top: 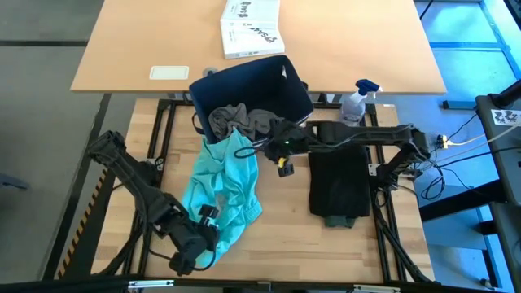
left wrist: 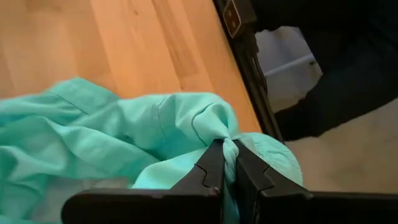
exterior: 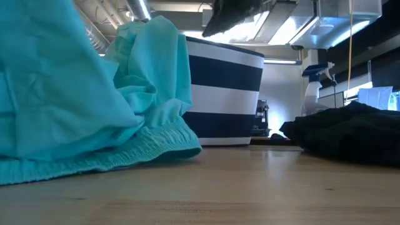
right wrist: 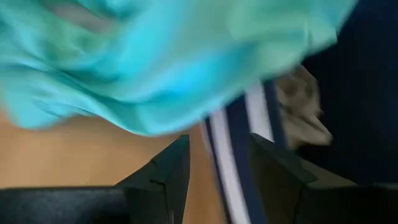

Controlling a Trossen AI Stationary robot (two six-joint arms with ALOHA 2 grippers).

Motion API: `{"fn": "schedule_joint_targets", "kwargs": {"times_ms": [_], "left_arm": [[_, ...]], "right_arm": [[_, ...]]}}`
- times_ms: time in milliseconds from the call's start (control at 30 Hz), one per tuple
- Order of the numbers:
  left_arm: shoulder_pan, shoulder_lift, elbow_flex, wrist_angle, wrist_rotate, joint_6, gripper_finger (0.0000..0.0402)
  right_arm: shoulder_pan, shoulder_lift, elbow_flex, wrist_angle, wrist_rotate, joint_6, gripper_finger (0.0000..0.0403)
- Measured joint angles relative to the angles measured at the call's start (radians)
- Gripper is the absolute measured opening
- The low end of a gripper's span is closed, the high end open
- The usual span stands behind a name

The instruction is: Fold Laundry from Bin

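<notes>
Now you are pulling the teal piece [top: 224, 183] out of the bin [top: 281, 85]: left gripper [left wrist: 227, 163] pinches its near edge, right gripper [right wrist: 217, 168] apart, apparently empty. Next, spread it flat.

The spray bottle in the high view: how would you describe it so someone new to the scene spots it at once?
Start at the navy bin at the table's far edge. To the picture's right of it, past its corner and beyond the folded black garment, stands the spray bottle. It is the only hard, clear thing there, with a blue trigger head, among soft cloth.
</notes>
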Motion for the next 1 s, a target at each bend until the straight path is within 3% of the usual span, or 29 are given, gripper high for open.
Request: {"fn": "schedule_joint_targets", "kwargs": {"times_ms": [133, 333, 500, 733, 1000], "left_arm": [[0.021, 0.000, -0.045, 0.025, 0.020, -0.023, 0.0004], [0.058, 0.000, -0.156, 0.109, 0.146, -0.073, 0.0004], [0.081, 0.000, -0.201, 0.115, 0.180, -0.118, 0.0005], [0.084, -0.001, -0.203, 0.120, 0.178, -0.126, 0.0005], [0.090, -0.001, -0.202, 0.105, 0.133, -0.113, 0.0005]], "right_arm": [[-0.017, 0.051, 0.000, 0.018, 0.112, -0.025, 0.0159], [-0.065, 0.106, 0.000, 0.143, 0.107, -0.041, 0.0159], [-0.133, 0.156, 0.000, 0.294, 0.108, -0.041, 0.0159], [-0.245, 0.221, 0.000, 0.399, 0.150, -0.020, 0.0159], [-0.343, 0.242, -0.001, 0.407, 0.122, 0.045, 0.0159]]}}
